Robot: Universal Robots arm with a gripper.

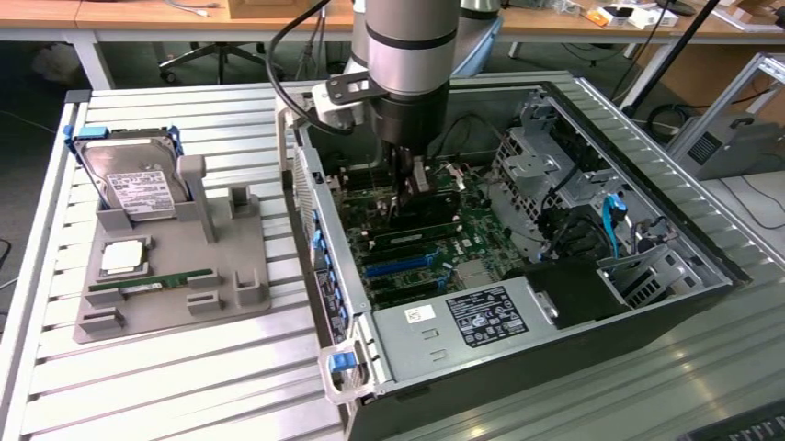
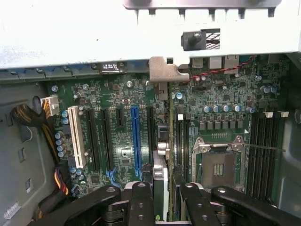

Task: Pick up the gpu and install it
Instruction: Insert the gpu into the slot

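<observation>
My gripper (image 1: pixel 411 193) reaches down into the open computer case (image 1: pixel 687 266), over the green motherboard (image 1: pixel 417 243). It is shut on the gpu (image 2: pixel 163 155), a thin dark card seen edge-on between the black fingers (image 2: pixel 141 202). The card's silvery end bracket (image 2: pixel 162 70) lies against the case's rear wall. The gpu stands upright along a slot just beside the blue slot (image 2: pixel 135 136), between it and the processor socket (image 2: pixel 218 162). Whether the card is pressed home in the slot I cannot tell.
On the slatted table, a grey fixture (image 1: pixel 184 248) holds a silver hard drive (image 1: pixel 138 188), a square chip (image 1: pixel 123 257) and a green memory stick (image 1: pixel 153 280). Inside the case are a white slot (image 2: pixel 75 136), bundled cables (image 2: pixel 56 179) and drive cages (image 1: pixel 540 156).
</observation>
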